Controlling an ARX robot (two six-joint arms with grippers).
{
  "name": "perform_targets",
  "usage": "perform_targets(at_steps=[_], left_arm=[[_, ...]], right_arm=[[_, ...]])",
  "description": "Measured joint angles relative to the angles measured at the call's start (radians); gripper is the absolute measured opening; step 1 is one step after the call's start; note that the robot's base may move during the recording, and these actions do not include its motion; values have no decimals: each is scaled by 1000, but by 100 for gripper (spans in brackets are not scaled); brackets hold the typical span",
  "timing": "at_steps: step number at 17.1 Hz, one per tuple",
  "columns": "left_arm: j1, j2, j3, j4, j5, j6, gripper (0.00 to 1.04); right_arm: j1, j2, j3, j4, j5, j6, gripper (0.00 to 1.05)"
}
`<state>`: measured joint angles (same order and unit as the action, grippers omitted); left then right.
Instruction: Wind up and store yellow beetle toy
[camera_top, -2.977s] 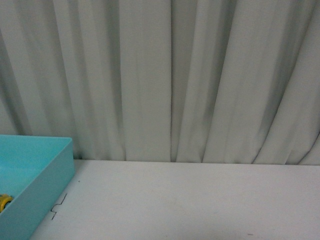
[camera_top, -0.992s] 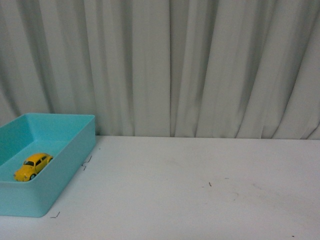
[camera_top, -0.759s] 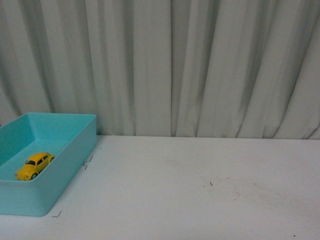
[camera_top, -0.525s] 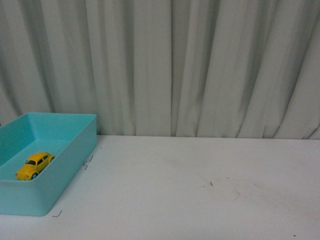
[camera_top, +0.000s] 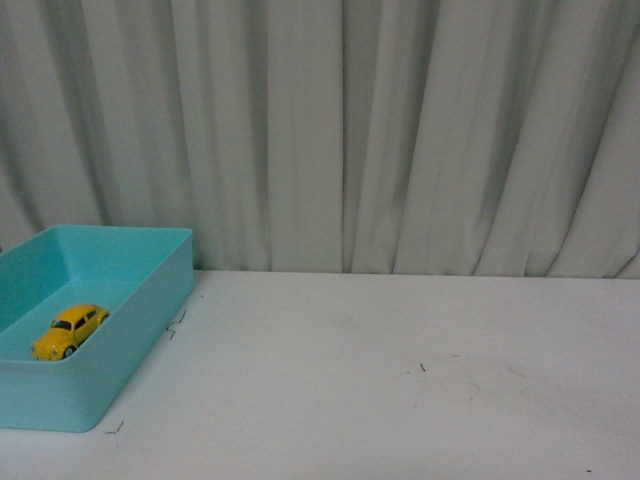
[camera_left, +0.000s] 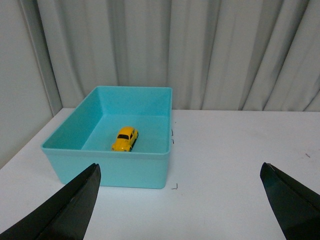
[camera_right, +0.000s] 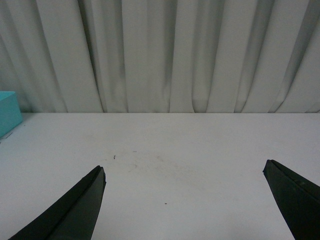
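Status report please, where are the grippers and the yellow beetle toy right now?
Left gripper open, empty. Right gripper open, empty. Yellow beetle toy inside teal bin. Nothing in the way.

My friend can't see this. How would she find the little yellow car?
Find the white table in front of the grey curtain, then the turquoise box at its left end. The yellow beetle toy sits inside on the box floor, the only thing in there and the only yellow thing around.
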<state>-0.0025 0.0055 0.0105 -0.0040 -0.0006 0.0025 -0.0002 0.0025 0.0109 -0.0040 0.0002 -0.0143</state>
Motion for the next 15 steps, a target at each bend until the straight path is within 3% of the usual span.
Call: perform_targets(at_steps=[15], left_arm=[[0,0,0,0,0,-2,98]], right_arm=[[0,0,0,0,0,1,98]])
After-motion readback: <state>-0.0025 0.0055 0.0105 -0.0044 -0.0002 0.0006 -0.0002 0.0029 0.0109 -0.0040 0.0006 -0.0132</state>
